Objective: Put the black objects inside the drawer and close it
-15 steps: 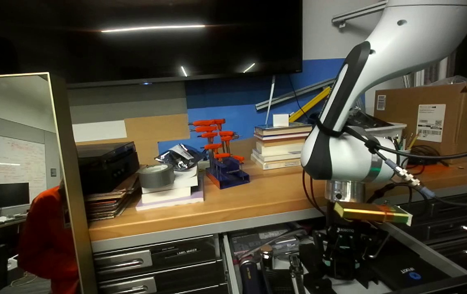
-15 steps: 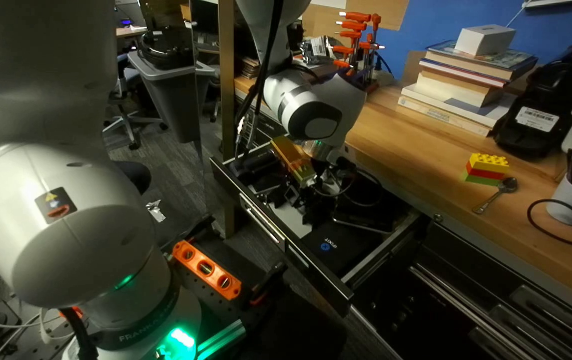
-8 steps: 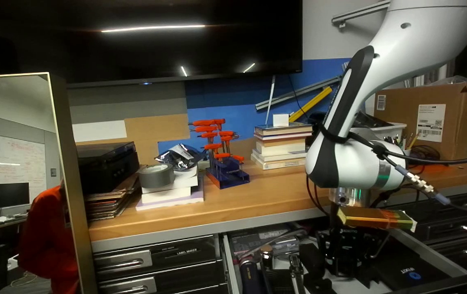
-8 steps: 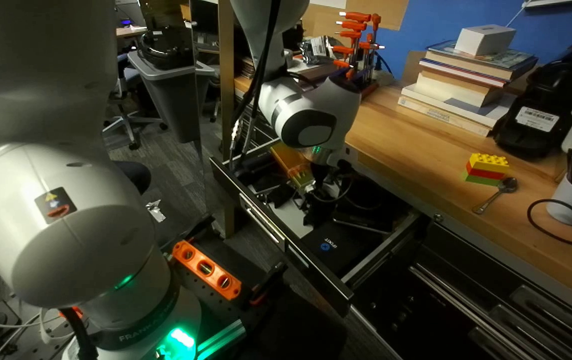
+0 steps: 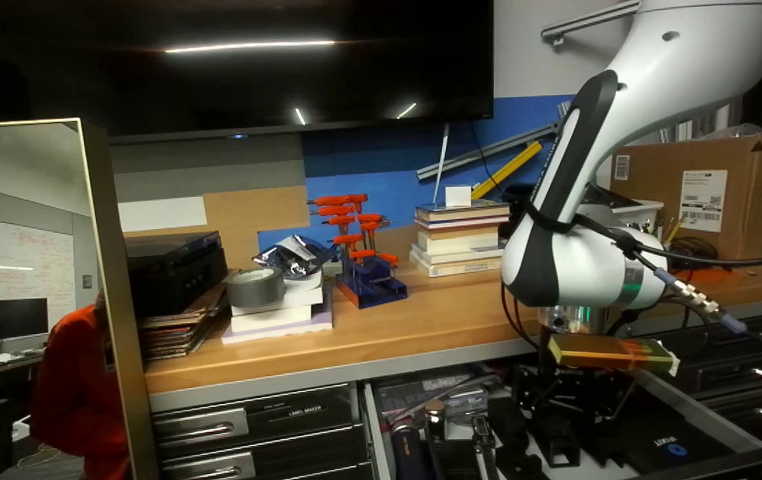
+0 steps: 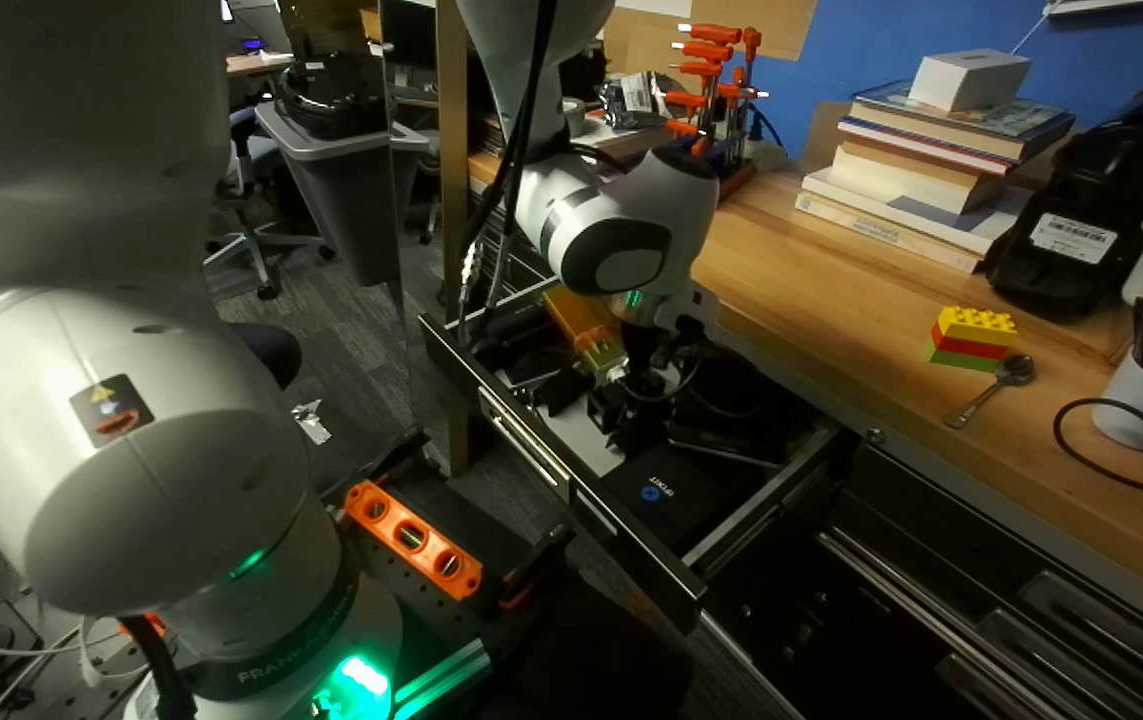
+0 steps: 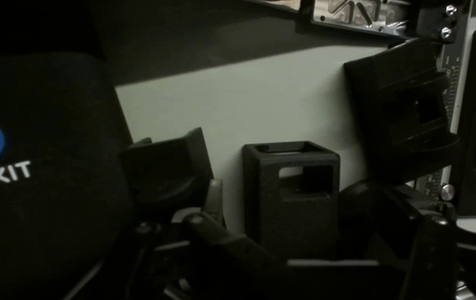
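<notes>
The claw [image 5: 566, 407] hangs over the pulled-out drawer [image 5: 707, 413], its jaws spread apart. In the drawer are 3 black blocks [image 5: 557, 437]. In the wrist view, the windowed block [image 7: 296, 225] sits between the jaws, pale floor [image 7: 229, 104] showing between it and 1 of them; its other side is too dark to judge. The slotted block [image 7: 396, 112] lies aslant, partly covering a ruled scale [image 7: 451, 79]; the small block [image 7: 163, 171] is just beside the case [image 7: 54, 200], contact unclear. In both exterior views, books [image 5: 457, 241] stand stacked on the bench [image 5: 434, 317].
</notes>
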`<action>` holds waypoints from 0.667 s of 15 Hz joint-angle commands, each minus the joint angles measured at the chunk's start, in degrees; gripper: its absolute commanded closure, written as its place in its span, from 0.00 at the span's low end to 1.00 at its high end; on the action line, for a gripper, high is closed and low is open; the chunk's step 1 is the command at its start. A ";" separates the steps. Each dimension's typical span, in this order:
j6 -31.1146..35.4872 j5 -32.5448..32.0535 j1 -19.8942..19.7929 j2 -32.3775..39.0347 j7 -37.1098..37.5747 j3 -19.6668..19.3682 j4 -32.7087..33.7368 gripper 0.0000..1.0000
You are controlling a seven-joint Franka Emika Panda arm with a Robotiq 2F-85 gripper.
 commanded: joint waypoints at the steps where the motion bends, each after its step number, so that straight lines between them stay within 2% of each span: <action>1: 0.57 -3.17 1.91 -4.28 5.22 -1.43 -2.31 0.00; 6: 0.69 -8.02 6.29 -6.94 19.89 -5.18 -4.26 0.00; 9: 1.61 -12.52 10.26 -8.99 32.73 -8.29 -6.68 0.00; 10: 2.59 -13.10 13.17 -9.57 36.90 -11.04 -8.02 0.00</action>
